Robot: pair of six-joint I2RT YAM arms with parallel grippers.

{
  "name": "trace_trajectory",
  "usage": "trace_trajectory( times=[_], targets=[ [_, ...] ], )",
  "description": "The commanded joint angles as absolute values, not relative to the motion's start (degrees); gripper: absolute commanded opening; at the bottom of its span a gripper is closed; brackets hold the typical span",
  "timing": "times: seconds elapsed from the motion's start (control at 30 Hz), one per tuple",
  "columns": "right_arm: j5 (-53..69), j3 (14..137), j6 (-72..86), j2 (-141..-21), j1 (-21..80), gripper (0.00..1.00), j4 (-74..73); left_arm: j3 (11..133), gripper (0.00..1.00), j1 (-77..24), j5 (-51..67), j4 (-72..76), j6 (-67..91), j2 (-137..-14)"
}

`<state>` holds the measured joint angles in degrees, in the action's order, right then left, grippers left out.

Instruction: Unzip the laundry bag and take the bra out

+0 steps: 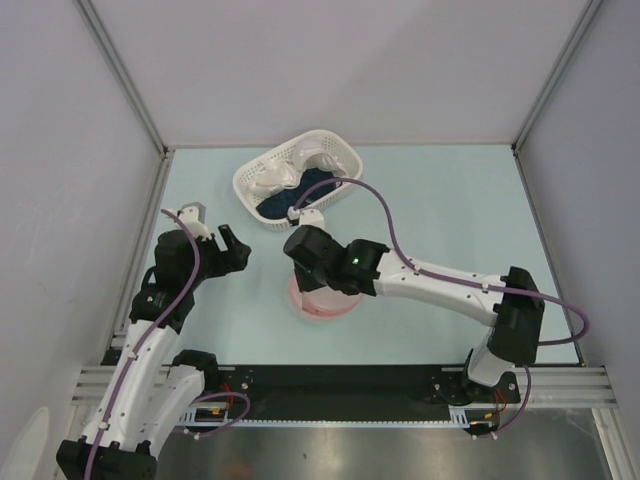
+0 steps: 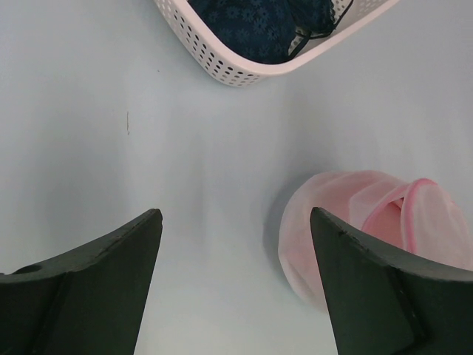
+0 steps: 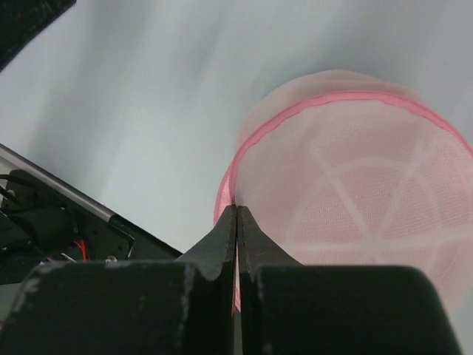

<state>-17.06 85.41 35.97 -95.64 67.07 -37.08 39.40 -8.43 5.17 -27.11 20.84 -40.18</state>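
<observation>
**Q:** Where does the laundry bag (image 1: pixel 322 303) lie, and what holds it?

**A:** It lies on the table (image 1: pixel 450 210), on the near side of the basket (image 1: pixel 243 182) and apart from it. The right gripper (image 3: pixel 236 214) is pinched tight on the bag's pink zip edging; whether it has the zip pull itself cannot be told.

**Q:** And the other arm?

**A:** The left gripper (image 2: pixel 235 218) hangs over bare table to the near left of the basket; its jaws are wide and hold nothing.

**Q:** How far along is the task?

**A:** Early, by these views. In the left wrist view the two halves seem slightly parted along the pink edge; how much of the zip is undone is unclear. The bra cannot be made out separately; only a pink tint shows through the mesh, so it is judged to be inside. Nothing pink lies outside the bag, on the table or in the basket. Left to do: finish the unzipping, spread the halves, draw the bra out.
</observation>
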Motion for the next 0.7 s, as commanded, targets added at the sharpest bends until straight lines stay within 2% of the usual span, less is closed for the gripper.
trace_trajectory(
  times=[0.0, 0.33, 0.47, 0.67],
  targets=[
    [-14.8, 81.2, 37.7, -89.8, 65.0, 0.0, -31.5, 38.8, 0.86, -7.8, 8.0, -24.5, 19.4, -39.5],
    [-14.9, 72.7, 39.5, -78.3, 60.0, 0.02, -29.4, 38.1, 0.83, -7.8, 12.2, -22.2, 19.8, -39.8],
    [-14.8, 69.7, 39.9, -74.1, 58.2, 0.04, -28.5, 37.1, 0.8, -8.0, 18.6, -19.3, 21.2, -39.9],
    [-15.2, 65.0, 41.0, -68.6, 55.1, 0.06, -29.4, 36.0, 0.8, -13.3, 18.2, -17.4, 23.6, -41.0]
  ],
)
